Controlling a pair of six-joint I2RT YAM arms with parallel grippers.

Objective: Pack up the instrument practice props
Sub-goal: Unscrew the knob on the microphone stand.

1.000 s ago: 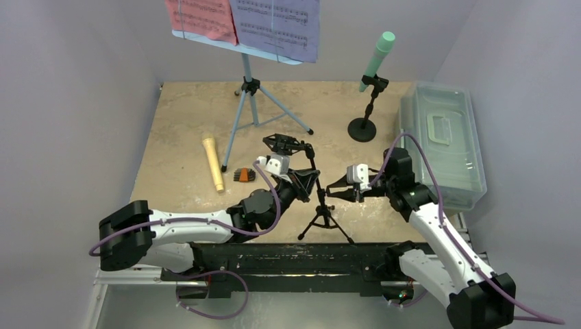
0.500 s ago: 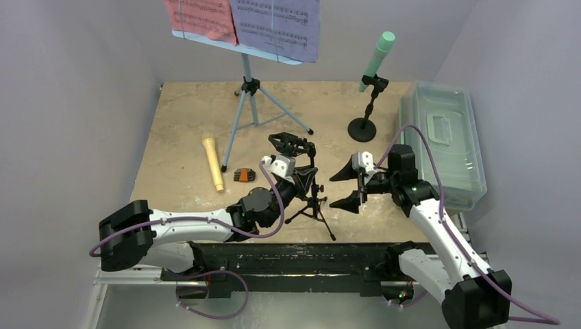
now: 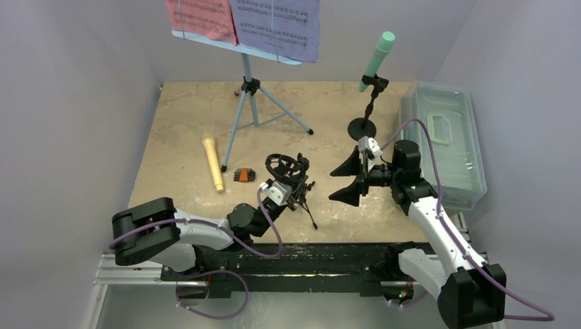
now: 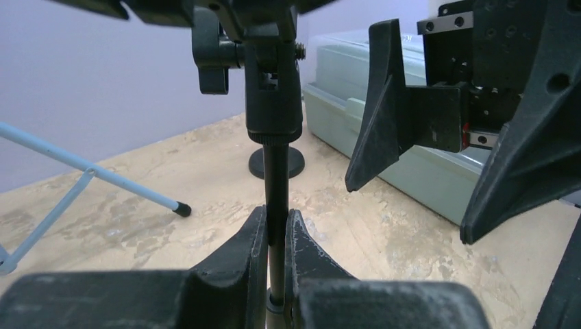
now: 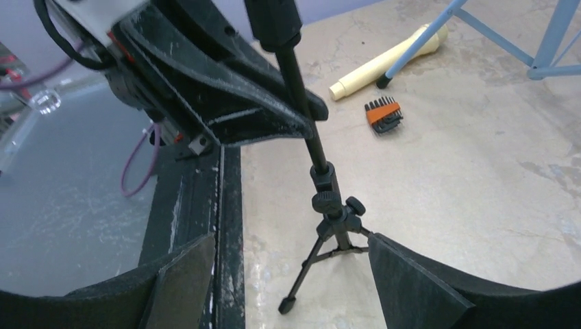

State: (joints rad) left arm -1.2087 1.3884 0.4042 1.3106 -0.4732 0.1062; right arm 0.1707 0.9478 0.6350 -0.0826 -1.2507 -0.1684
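Note:
My left gripper [image 3: 284,194] [image 4: 276,219] is shut on the thin pole of a small black microphone tripod [image 3: 291,181] [image 4: 276,171]. The tripod's round clip [image 3: 286,166] points up and its legs [image 5: 329,236] are spread out. My right gripper [image 3: 336,185] [image 5: 288,274] stands open just right of the tripod and holds nothing. A yellow microphone [image 3: 213,163] lies flat at the left. At the back, a mint-green microphone [image 3: 378,58] sits on a round-base stand [image 3: 361,127]. The light-blue tripod [image 3: 250,103] carries a red page [image 3: 202,17] and a purple page [image 3: 277,24].
A translucent grey tub [image 3: 445,140] with its lid on runs along the right edge of the table. A small orange and black bit holder [image 3: 243,175] lies beside the yellow microphone. Purple walls close in both sides. The black base rail [image 3: 288,257] runs along the near edge.
My right gripper opened and came off the small tripod. My left arm turned the tripod.

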